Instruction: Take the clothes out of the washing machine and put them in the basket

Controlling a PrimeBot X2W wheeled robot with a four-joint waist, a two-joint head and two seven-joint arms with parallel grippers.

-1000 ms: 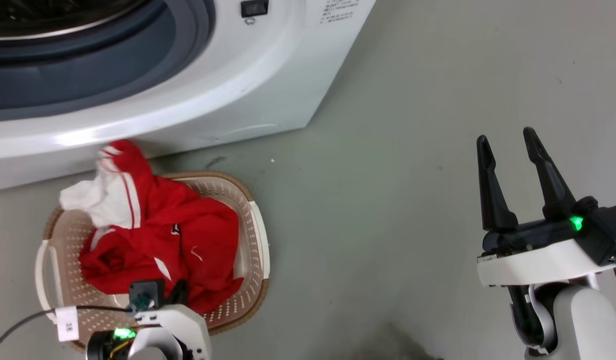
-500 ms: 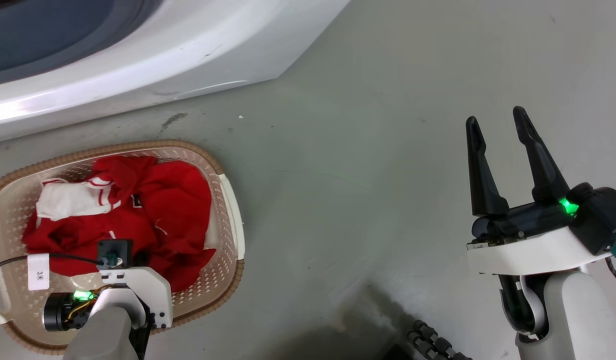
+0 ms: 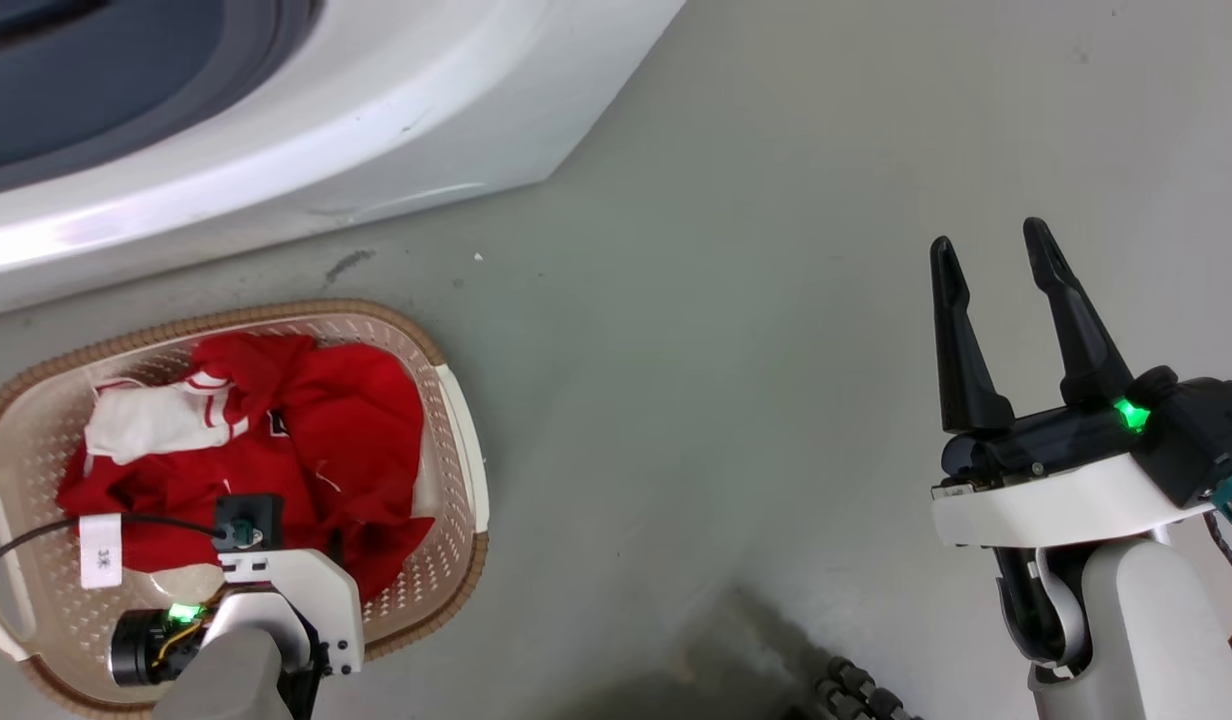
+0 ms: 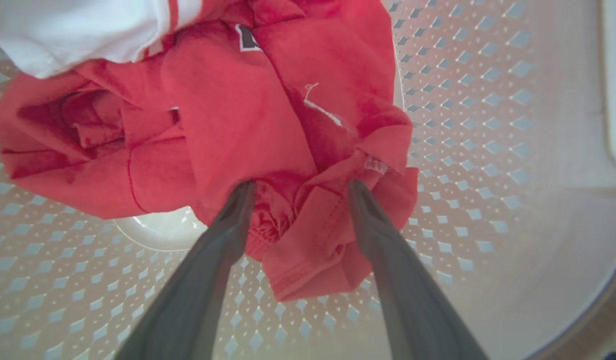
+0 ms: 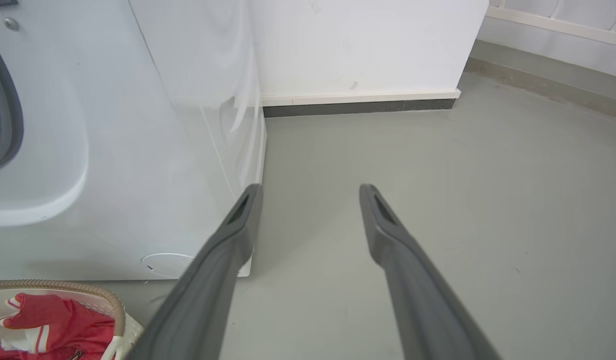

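Possibly, with the left fingers (image 4: 223, 235) open but pressed into the clothes (image 4: 238, 115) in the basket (image 4: 488, 125), lifting drags a hem out; the right fingers (image 3: 961, 350) hang open.

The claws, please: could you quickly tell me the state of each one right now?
Left claw: open, fingertips straddling the red clothes in the basket, not gripping.
Right claw: open, empty, above the floor.

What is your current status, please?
Left gripper open, fingers around clothes in basket. Right gripper open, empty, above floor. Nothing in the way.
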